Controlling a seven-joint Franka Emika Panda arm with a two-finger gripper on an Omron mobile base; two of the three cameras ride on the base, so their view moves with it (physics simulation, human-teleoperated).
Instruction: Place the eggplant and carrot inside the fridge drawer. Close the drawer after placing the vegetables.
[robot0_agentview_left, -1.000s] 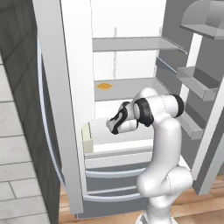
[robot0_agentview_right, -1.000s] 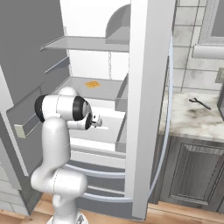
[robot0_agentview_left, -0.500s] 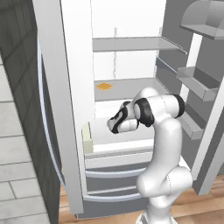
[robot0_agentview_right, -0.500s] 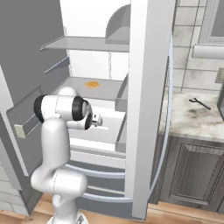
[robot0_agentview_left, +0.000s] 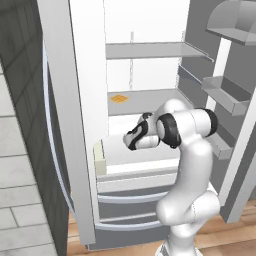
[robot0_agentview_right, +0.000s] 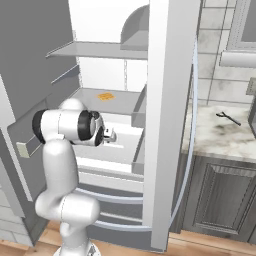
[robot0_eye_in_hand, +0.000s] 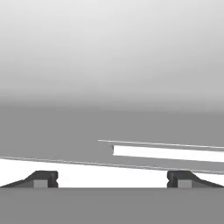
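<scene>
End effector (robot0_eye_in_hand: 111, 179) jaws wide, empty | fridge drawer (robot0_agentview_left: 135, 172): white, boxy

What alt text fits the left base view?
White arm reaches into an open fridge, its hand over the pulled-out white drawer. A flat orange square lies on the shelf above, and grey door bins hang at right.

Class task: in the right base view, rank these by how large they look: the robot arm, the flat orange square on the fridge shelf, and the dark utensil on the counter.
1. Robot arm, by far the largest, though nearest the camera.
2. Dark utensil.
3. Flat orange square; close to the utensil, so this ranking is unsure.
</scene>
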